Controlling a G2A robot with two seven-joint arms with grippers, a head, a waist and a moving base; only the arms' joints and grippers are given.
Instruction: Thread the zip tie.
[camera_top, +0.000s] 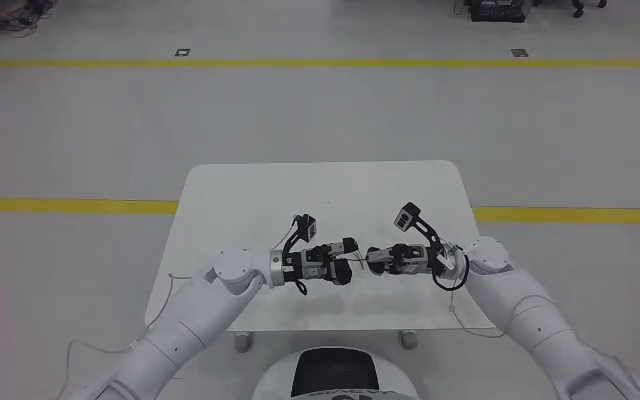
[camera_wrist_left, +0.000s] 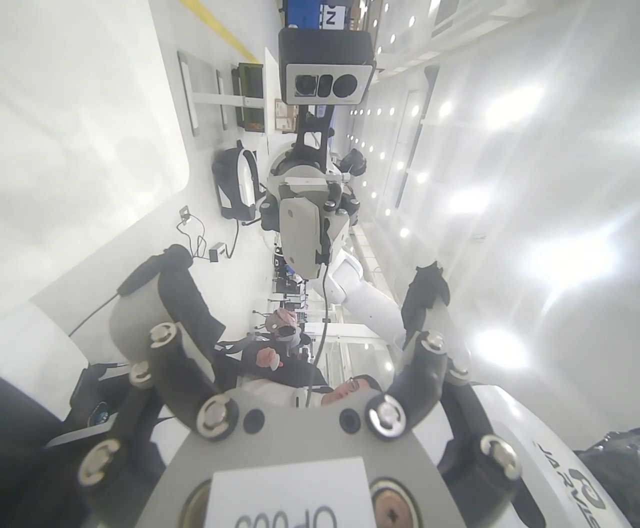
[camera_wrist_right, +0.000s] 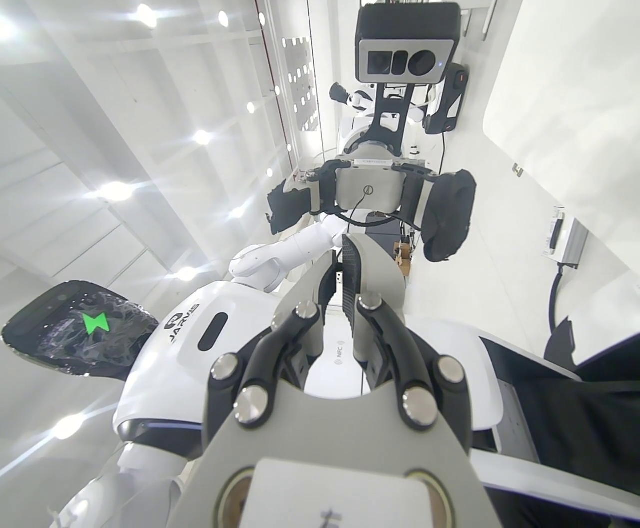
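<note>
The left gripper (camera_wrist_left: 297, 270) is held wide open and empty above the table's (camera_top: 250, 200) front. The right gripper (camera_wrist_right: 342, 260), facing it, is pinched shut. The zip tie is thin, and it is in that pinch. It is likely light and bendy, so it is best held near its tip.

The left gripper (camera_wrist_left: 297, 272) holds its black-tipped fingers (camera_wrist_left: 160, 270) spread wide apart. Farther off, framed between those fingers and pointing back toward them, is the right gripper (camera_wrist_left: 305, 235), its wrist camera (camera_wrist_left: 326, 75) carried on a black bracket. A rounded corner of the white table (camera_wrist_left: 100, 125) lies beside both.
</note>
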